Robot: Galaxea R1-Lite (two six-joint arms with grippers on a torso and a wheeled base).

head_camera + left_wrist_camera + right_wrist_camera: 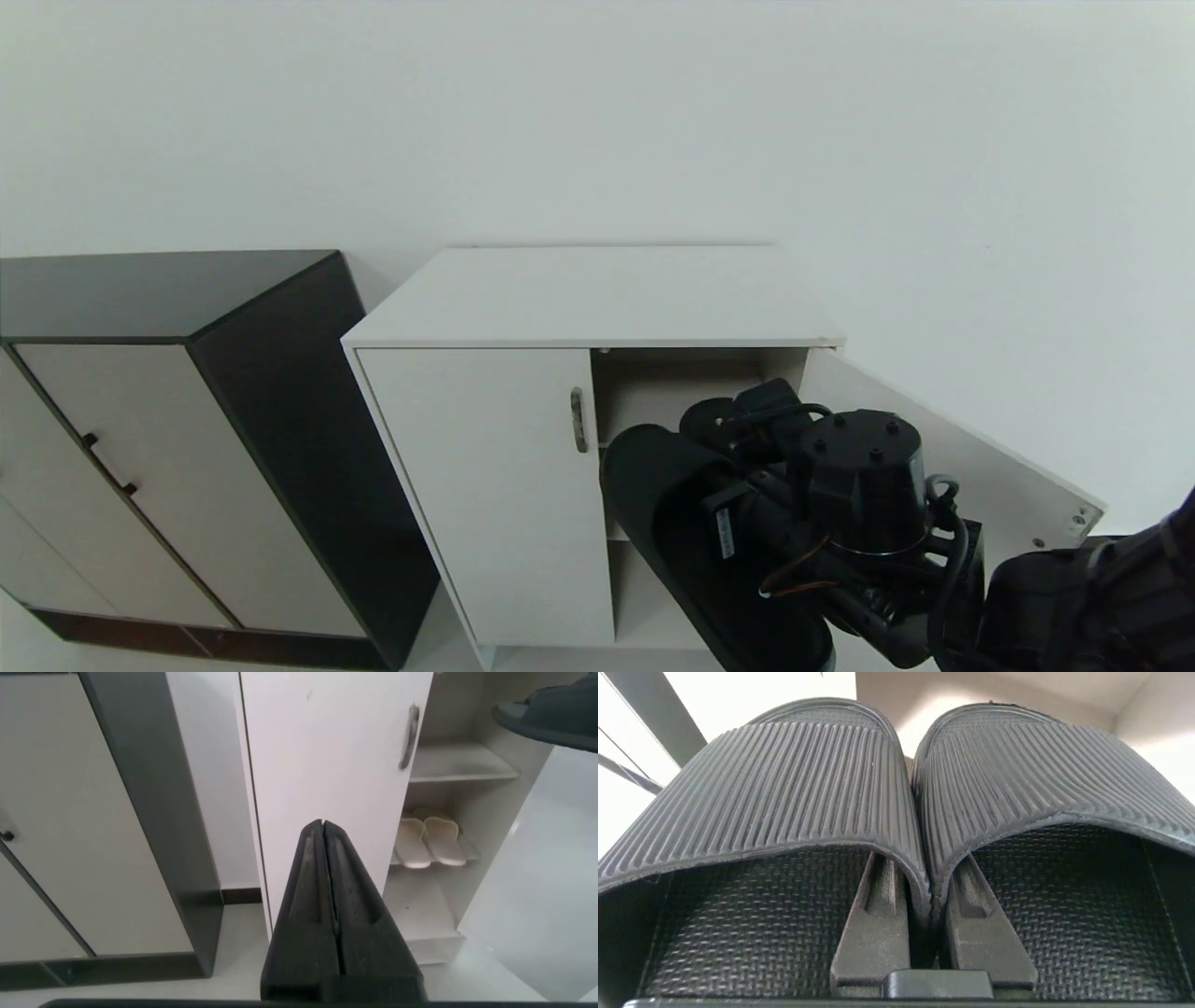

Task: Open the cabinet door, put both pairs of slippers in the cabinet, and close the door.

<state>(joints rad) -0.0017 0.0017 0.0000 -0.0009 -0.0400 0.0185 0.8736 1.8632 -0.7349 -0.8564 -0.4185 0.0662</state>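
While before the open white cabinet (597, 299), right claw (923, 887) tight on 2 black slippers (813, 775); left claw (322, 831) together.

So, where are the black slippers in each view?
Head view: black slippers low, before the white cabinet's open half.
Left wrist view: their edge past the door handle, near the upper shelf.
Right wrist view: both straps close, over the right gripper.
Shared: door handle, head and left wrist views.
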